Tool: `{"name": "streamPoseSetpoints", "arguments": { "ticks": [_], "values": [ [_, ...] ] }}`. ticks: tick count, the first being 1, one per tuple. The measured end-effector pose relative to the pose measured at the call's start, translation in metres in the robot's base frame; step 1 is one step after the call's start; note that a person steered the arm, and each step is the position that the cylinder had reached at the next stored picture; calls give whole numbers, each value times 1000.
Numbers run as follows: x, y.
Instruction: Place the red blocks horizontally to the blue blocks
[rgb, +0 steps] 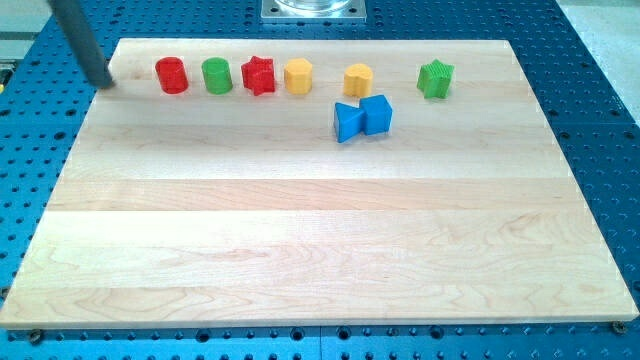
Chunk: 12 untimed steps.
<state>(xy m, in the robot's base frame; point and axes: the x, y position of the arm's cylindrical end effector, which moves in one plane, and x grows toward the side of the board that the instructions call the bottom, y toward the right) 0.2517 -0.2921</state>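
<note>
two red blocks (171, 75) (258, 75), two blue (348, 121) (377, 114), two green (216, 75) (436, 78), two yellow (298, 75) (358, 79) are counted — my tip (103, 82) is seen left of them, touching nothing.

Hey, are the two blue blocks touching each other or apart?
Touching. The two blue blocks sit side by side with no board showing between them, just below the yellow block.

No text, label, brand, number or sign can be read anywhere.
</note>
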Motion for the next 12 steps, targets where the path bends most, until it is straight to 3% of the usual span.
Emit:
{"name": "streamPoseSetpoints", "arguments": {
  "ticks": [1,2,4,7,8,10,11,12],
  "values": [
    [-59,12],
    [-59,40],
    [-11,177],
    [-11,213],
    [4,208],
    [110,188],
    [115,187],
    [113,139]
  ]
}}
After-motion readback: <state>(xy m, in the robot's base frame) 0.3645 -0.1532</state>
